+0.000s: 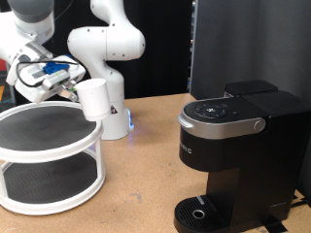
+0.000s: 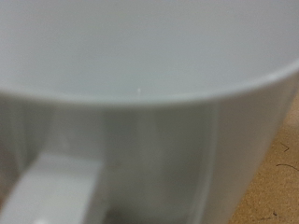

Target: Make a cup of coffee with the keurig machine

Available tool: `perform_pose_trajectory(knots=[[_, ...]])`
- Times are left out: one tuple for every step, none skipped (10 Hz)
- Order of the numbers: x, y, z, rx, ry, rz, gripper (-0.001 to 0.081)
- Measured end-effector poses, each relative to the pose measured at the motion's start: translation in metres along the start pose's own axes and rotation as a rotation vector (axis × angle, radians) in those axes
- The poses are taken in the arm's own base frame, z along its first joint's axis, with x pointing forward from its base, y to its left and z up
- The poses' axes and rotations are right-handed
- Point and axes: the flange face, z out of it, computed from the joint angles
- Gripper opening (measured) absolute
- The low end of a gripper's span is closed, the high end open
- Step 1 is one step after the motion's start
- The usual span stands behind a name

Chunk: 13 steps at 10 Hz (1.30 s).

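Note:
My gripper is at the exterior view's upper left, shut on the cup, a plain white mug held in the air just above the edge of a round rack. In the wrist view the cup fills the frame from very close, with its handle at one corner; my fingers do not show there. The keurig machine, black with a silver-grey lid handle, stands at the exterior view's right with its lid down. Its drip tray is bare. The cup is well to the left of the machine.
A white two-tier round rack with dark mats stands at the exterior view's lower left, under the cup. The white arm base stands behind it. A dark panel rises behind the machine. The wooden table lies between rack and machine.

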Motion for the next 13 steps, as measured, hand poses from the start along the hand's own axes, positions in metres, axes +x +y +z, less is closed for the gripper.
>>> perform_pose_trajectory(knots=[[0.009, -0.003, 0.012, -0.015, -0.003, -0.009, 0.0072], [0.017, -0.005, 0.026, -0.033, -0.004, -0.013, 0.0072], [0.023, -0.007, 0.039, -0.048, -0.009, -0.012, 0.0072], [0.028, -0.009, 0.053, -0.056, -0.012, -0.008, 0.0072], [0.033, -0.012, 0.068, -0.058, -0.014, -0.002, 0.0072], [0.037, -0.015, 0.083, -0.058, -0.014, 0.003, 0.0072], [0.040, -0.019, 0.097, -0.060, -0.014, 0.007, 0.0072], [0.042, -0.022, 0.109, -0.056, -0.029, 0.009, 0.0072], [0.042, -0.024, 0.119, -0.053, -0.040, 0.005, 0.0072], [0.043, -0.023, 0.123, -0.061, -0.044, 0.000, 0.0072], [0.043, -0.023, 0.122, -0.061, -0.044, 0.002, 0.0072], [0.043, -0.023, 0.123, -0.057, -0.044, 0.003, 0.0072], [0.042, -0.022, 0.123, -0.057, -0.047, 0.006, 0.0072]])
